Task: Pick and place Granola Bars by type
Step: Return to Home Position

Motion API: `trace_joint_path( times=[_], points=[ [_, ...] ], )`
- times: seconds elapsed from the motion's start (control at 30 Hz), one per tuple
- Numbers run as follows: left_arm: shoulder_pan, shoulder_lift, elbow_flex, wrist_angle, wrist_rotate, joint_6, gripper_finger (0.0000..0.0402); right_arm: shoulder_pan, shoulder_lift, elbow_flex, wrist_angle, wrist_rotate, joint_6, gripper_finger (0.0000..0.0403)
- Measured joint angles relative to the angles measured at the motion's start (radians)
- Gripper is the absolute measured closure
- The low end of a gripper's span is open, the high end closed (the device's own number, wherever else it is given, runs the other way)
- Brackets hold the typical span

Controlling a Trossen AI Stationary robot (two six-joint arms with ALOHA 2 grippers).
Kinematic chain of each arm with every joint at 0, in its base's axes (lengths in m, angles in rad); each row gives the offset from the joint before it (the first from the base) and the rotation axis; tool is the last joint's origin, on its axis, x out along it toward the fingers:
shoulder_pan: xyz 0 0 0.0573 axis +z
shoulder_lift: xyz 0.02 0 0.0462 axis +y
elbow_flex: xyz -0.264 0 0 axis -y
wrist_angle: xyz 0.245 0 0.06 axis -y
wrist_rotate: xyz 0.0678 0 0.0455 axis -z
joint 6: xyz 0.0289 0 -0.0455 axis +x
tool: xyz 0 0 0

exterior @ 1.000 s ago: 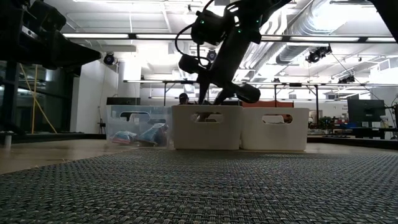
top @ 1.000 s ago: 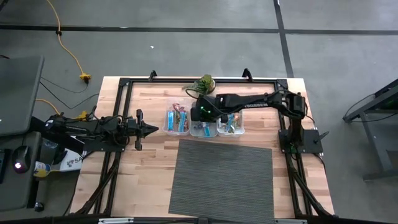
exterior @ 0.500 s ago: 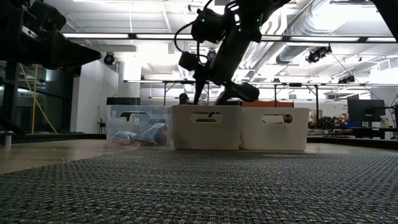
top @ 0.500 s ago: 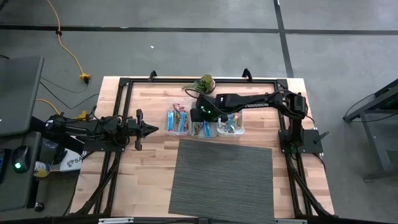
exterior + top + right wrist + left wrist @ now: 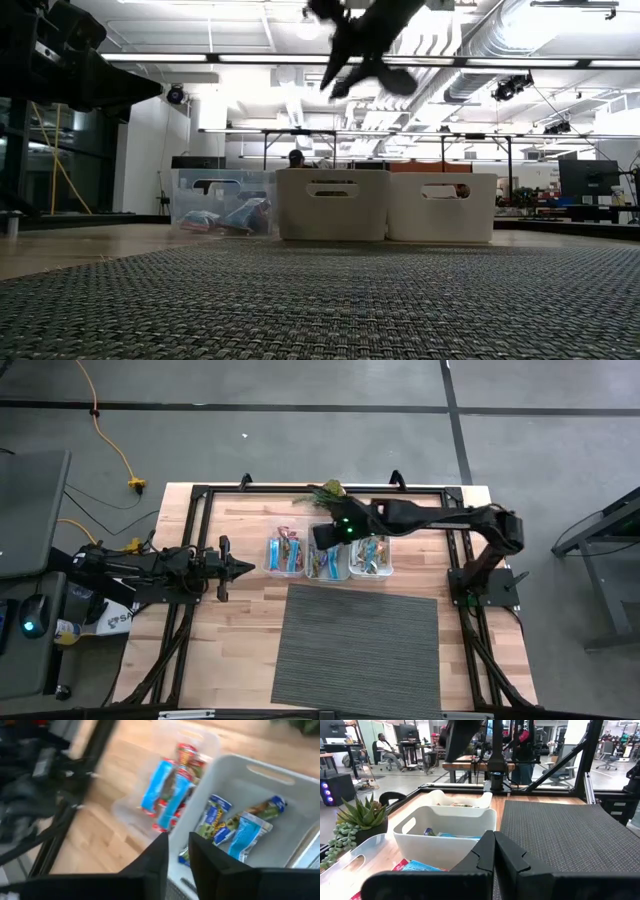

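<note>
Three bins stand in a row at the table's far middle. The clear left bin (image 5: 285,553) holds blue and red Granola Bars (image 5: 167,790). The white middle bin (image 5: 327,564) holds blue and green-brown bars (image 5: 235,827). The right bin (image 5: 370,558) holds mixed bars. My right gripper (image 5: 179,854) hangs high over the middle bin's left wall, pointing slantwise down, with a narrow gap between its fingers and nothing in it; it also shows as my right gripper (image 5: 320,540). My left gripper (image 5: 494,851) waits shut at the table's left, also my left gripper (image 5: 245,568).
A woven grey mat (image 5: 360,650) covers the table's near middle. A small green plant (image 5: 328,490) stands behind the bins at the far edge. Black frame rails (image 5: 200,510) run along the table's sides. Bare wood lies left of the bins.
My right gripper has risen from just inside the middle bin to well above the bins, drifting a little toward the far edge and rolling about its own axis. The bins have stayed where they were.
</note>
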State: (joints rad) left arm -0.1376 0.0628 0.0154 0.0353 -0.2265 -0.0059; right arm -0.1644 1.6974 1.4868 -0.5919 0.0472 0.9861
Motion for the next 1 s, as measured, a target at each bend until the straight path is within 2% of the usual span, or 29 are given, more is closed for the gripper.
trace_joint_path(
  times=[0.2, 0.4, 0.5, 0.63, 1.0],
  points=[
    [0.000, 0.000, 0.000, 0.000, 0.000, 0.000, 0.0401, 0.071, -0.156, -0.005, -0.030, 0.120, -0.129, 0.0397],
    [0.000, 0.000, 0.000, 0.000, 0.000, 0.000, 0.0401, 0.155, -0.303, -0.087, 0.033, 0.314, -0.232, 0.0401],
    [0.000, 0.000, 0.000, 0.000, 0.000, 0.000, 0.0401, 0.187, -0.382, -0.205, 0.207, 0.349, -0.306, 0.0402],
    [0.000, 0.000, 0.000, 0.000, 0.000, 0.000, 0.0401, 0.208, -0.496, -0.440, 0.513, 0.362, -0.365, 0.0402],
    [0.000, 0.000, 0.000, 0.000, 0.000, 0.000, 0.0401, 0.204, -0.729, -1.053, 1.323, 0.323, -0.469, 0.0403]
  ],
)
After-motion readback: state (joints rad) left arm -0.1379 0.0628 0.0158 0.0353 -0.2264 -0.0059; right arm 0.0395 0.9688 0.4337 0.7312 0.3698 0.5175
